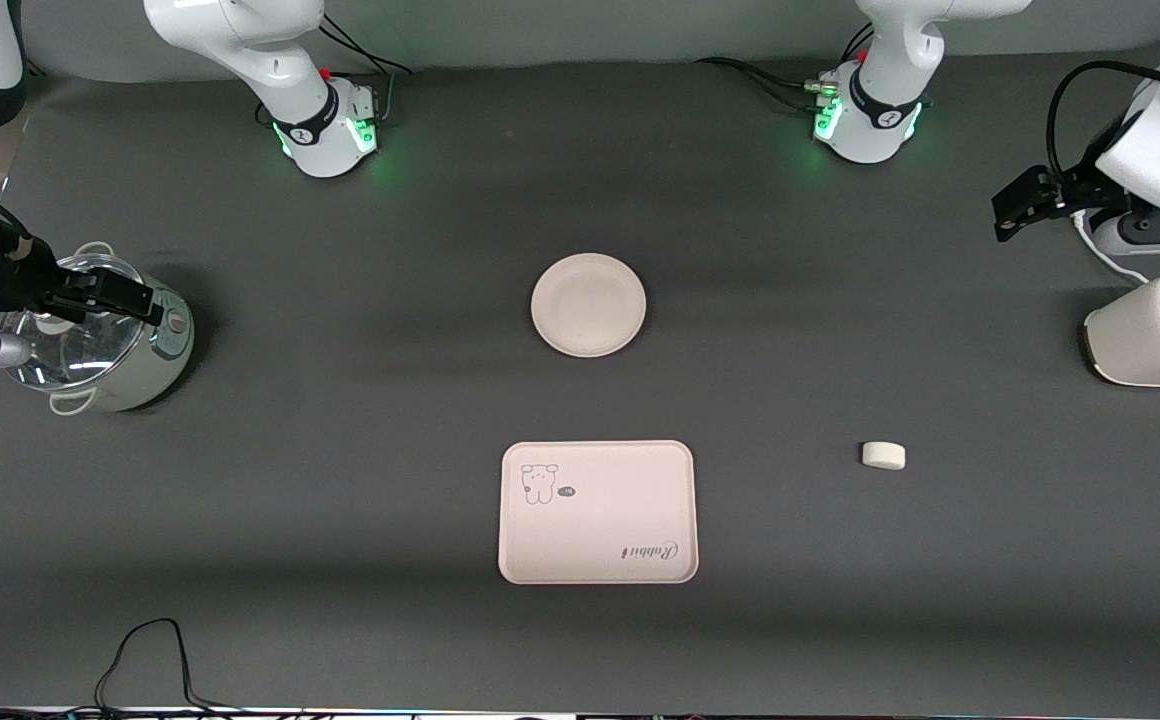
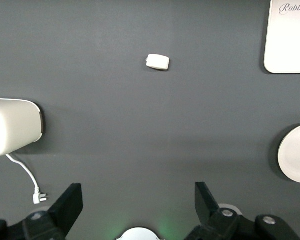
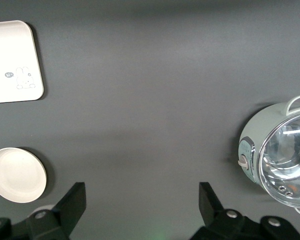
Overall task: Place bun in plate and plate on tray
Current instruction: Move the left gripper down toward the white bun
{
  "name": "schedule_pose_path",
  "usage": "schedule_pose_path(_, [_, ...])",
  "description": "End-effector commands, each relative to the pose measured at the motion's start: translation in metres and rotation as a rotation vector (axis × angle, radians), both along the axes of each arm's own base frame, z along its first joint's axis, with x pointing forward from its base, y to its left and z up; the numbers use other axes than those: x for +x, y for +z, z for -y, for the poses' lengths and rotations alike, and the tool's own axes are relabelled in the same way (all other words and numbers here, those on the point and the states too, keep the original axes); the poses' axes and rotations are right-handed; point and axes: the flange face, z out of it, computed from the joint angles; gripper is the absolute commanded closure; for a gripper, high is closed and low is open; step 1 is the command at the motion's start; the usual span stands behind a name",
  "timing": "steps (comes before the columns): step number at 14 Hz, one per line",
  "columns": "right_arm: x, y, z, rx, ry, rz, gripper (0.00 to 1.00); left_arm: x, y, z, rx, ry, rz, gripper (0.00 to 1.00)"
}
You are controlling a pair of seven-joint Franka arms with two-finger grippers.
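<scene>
Both grippers are held up in the air with fingers spread wide and nothing between them: the left gripper [image 1: 1015, 210] is seen over the table's left-arm end above a white toaster [image 1: 1155, 332], the right gripper [image 1: 105, 295] over a glass-lidded cooker [image 1: 110, 345]. Out from the left gripper, the bun [image 1: 883, 455] lies alone on the dark cloth. Toward mid-table, the plate [image 1: 588, 304] sits bare, apart from the tray [image 1: 597, 511], which lies nearer the front camera.
</scene>
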Motion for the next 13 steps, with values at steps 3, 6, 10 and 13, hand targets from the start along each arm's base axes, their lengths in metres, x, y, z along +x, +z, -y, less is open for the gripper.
schedule_pose_path(3, [-0.001,0.002,-0.001,0.001,0.022,0.009,0.0,0.001,-0.007,0.002,-0.008,-0.033,0.002,0.0])
schedule_pose_path(6, [-0.001,0.002,-0.001,0.001,0.023,0.008,0.0,0.006,-0.009,-0.001,-0.014,-0.005,-0.01,0.0])
schedule_pose_path(10, [-0.001,-0.001,-0.002,0.002,0.023,0.003,0.0,0.01,-0.012,-0.001,-0.012,-0.027,-0.006,0.0])
schedule_pose_path(13, [-0.002,0.0,0.0,0.001,0.005,-0.004,0.0,0.015,-0.016,-0.001,-0.014,-0.048,-0.013,0.0])
